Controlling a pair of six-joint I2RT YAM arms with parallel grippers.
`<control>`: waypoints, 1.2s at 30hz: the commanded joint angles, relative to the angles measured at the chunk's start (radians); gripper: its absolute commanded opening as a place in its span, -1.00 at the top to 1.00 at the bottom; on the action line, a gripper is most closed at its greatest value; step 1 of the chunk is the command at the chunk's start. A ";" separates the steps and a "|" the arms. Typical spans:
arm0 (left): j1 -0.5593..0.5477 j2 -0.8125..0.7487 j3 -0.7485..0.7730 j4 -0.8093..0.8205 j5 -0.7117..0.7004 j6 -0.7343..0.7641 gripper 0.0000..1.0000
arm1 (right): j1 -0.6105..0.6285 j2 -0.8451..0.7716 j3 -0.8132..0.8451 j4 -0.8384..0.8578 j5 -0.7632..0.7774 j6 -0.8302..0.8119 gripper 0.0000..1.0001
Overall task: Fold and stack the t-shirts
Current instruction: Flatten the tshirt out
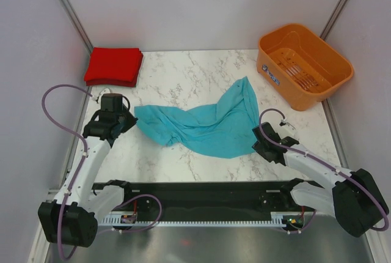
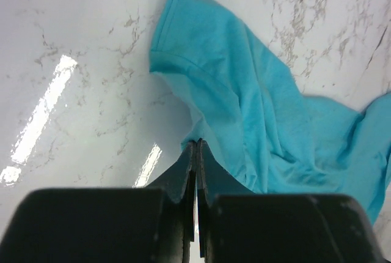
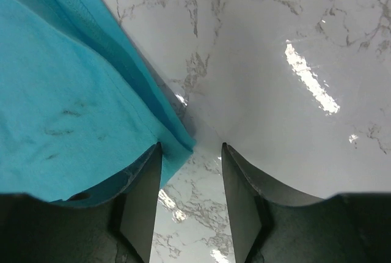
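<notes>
The teal t-shirt (image 1: 208, 122) is lying crumpled mid-counter, its soft knit bunching into ridges and its stitched hem showing. The red t-shirt (image 1: 114, 66) is sitting folded square at the far left corner of the glossy, marble-patterned counter (image 1: 183, 73).

The left pincer (image 2: 195, 144) is standing fully closed, its tips touching the teal cloth's left edge; I cannot tell whether any cloth is pinched. The right pincer (image 3: 190, 147) is standing partly open and gripping nothing, with a hem corner poking into its gap.

The rigid slotted orange basket (image 1: 303, 64) is occupying the far right corner. Bare marble is showing between the two shirts.
</notes>
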 commanded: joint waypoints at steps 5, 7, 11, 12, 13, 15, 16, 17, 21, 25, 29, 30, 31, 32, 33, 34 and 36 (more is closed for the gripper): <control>0.003 -0.071 0.129 -0.079 -0.125 0.070 0.95 | 0.001 0.040 -0.021 0.085 0.068 0.008 0.06; 0.003 -0.086 0.138 -0.088 -0.123 0.070 0.95 | 0.001 0.049 -0.024 0.102 0.068 0.002 0.11; 0.003 -0.100 0.166 -0.097 -0.125 0.078 0.95 | 0.001 0.080 -0.013 0.131 0.099 -0.017 0.76; 0.003 -0.103 0.173 -0.100 -0.125 0.079 0.95 | 0.001 0.083 -0.004 0.130 0.107 -0.026 1.00; 0.003 -0.105 0.192 -0.102 -0.126 0.084 0.95 | 0.001 0.080 0.008 0.122 0.114 -0.050 1.00; 0.003 -0.115 0.215 -0.112 -0.129 0.085 0.95 | -0.001 0.062 0.059 0.066 0.148 -0.073 1.00; 0.003 -0.118 0.242 -0.119 -0.129 0.085 0.95 | 0.001 0.030 0.100 0.043 0.162 -0.089 1.00; 0.003 -0.123 0.258 -0.131 -0.126 0.085 0.95 | 0.001 0.010 0.122 -0.006 0.179 -0.121 1.00; 0.003 -0.129 0.325 -0.162 -0.103 0.088 0.95 | 0.001 -0.095 0.221 -0.114 0.232 -0.184 1.00; 0.003 -0.140 0.385 -0.183 -0.087 0.090 0.95 | -0.001 -0.210 0.310 -0.160 0.220 -0.247 1.00; 0.003 -0.148 0.469 -0.201 -0.071 0.096 0.95 | 0.001 -0.283 0.401 -0.169 0.194 -0.327 1.00; 0.003 -0.149 0.485 -0.203 -0.071 0.095 0.95 | -0.001 -0.296 0.415 -0.169 0.185 -0.348 1.00; 0.003 -0.148 0.498 -0.202 -0.074 0.095 0.95 | -0.001 -0.297 0.432 -0.172 0.183 -0.350 1.00; 0.003 -0.145 0.497 -0.203 -0.074 0.091 0.95 | 0.001 -0.293 0.432 -0.175 0.177 -0.351 1.00; 0.003 -0.143 0.491 -0.203 -0.061 0.093 0.95 | 0.001 -0.285 0.427 -0.177 0.173 -0.351 1.00; 0.003 -0.145 0.456 -0.203 -0.051 0.085 0.95 | 0.001 -0.265 0.400 -0.179 0.168 -0.342 1.00; 0.003 -0.152 0.404 -0.200 -0.031 0.073 0.95 | -0.002 -0.232 0.364 -0.177 0.159 -0.318 1.00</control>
